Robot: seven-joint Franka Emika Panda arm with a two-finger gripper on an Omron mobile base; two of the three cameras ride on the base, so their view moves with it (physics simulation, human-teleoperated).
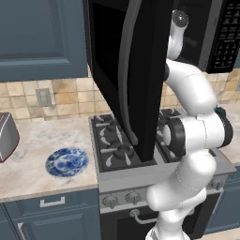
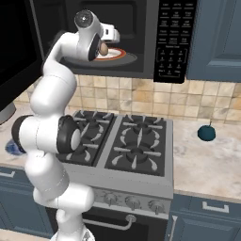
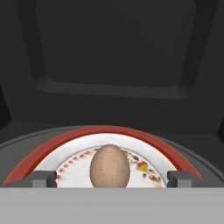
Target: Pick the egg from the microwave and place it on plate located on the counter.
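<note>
A beige marble desk runs either side of a black gas stove, over dark blue cabinets and below a tan tile wall. The plate lies on the desk left of the stove. Inside the open microwave, the egg rests on a red-rimmed dish, between the tips of the spread pincer, untouched.

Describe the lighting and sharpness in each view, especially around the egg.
Hand view: the egg is evenly lit and sharp against the dim microwave cavity. Right base view: the egg is small but distinct, with no glare. Left base view: the glossy microwave door reads almost solid black, and the plate is slightly soft.
</note>
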